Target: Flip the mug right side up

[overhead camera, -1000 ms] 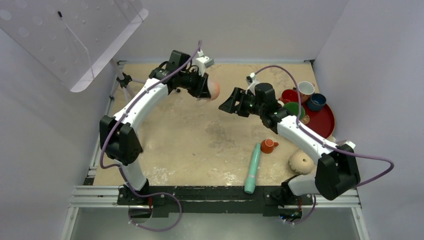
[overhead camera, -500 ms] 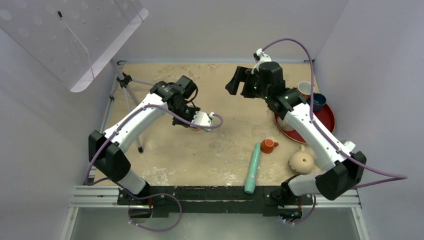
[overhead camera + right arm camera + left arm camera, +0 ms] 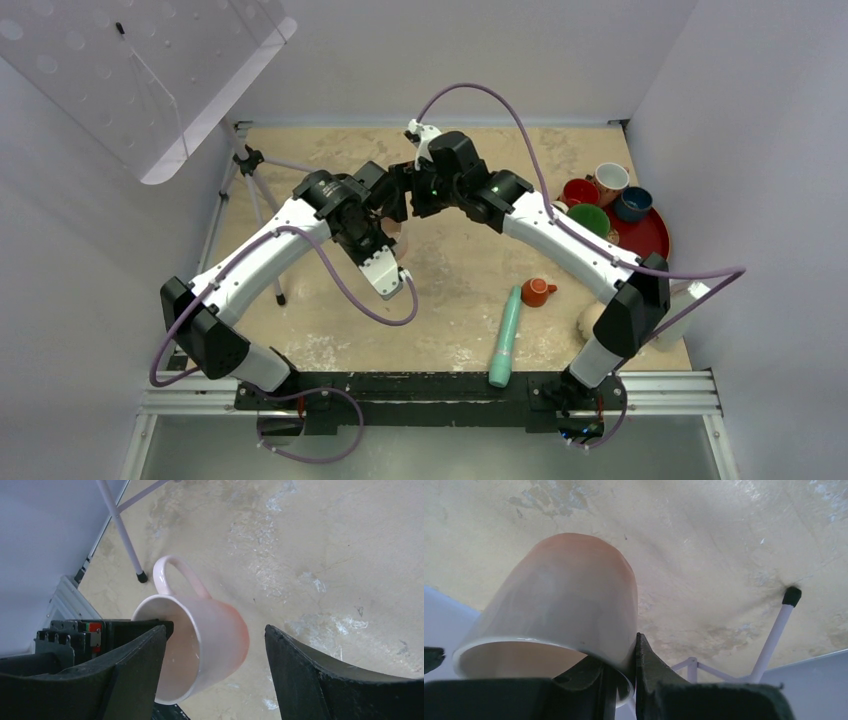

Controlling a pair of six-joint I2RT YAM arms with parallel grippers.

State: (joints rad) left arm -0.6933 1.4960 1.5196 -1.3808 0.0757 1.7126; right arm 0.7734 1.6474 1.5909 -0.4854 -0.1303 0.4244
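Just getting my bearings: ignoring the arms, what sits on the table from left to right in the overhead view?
Tripod → teal tube → small orange cup → round beige object, half hidden by the right arm → blue cup on the red tray. The tray's other cups overlap in order, so are omitted.

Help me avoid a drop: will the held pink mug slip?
Possibly: the pink mug looks glossy, and the left claw pinches only its wall at the rim. Seemingly ceramic, so probably fragile if dropped.
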